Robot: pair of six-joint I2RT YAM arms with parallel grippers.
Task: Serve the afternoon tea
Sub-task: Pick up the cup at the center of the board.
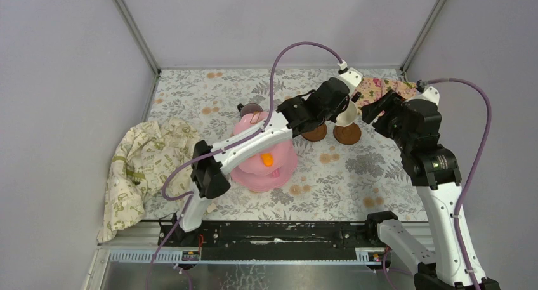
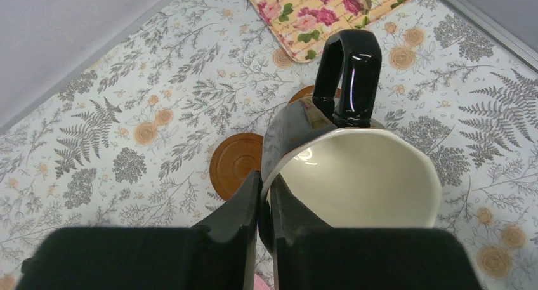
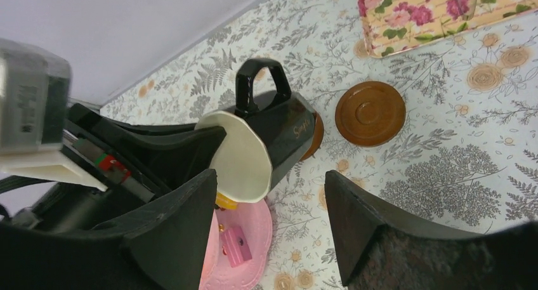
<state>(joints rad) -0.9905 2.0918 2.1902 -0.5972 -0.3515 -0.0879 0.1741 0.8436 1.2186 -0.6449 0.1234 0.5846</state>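
A mug [image 2: 355, 176] is held by its rim in the left tool [image 2: 265, 190]. This tool is clamped on the mug's wall, with one finger inside and one outside. The mug is held tipped over the saucers, most likely so that it can be set down there. It cannot be told whether the mug and the left saucer touch.

The right saucer lies bare, likely meant for the second mug [image 1: 250, 108], which is seen behind the stand [image 1: 279, 169].

The right tool [image 3: 271, 176] is held near the tipped mug with its fingers wide apart. Nothing is gripped or touched by it. It may be placed there to help stand the mug up straight.

An orange sweet [image 1: 267, 158] lies on the stand, in the middle of the tabletop [image 1: 355, 176].
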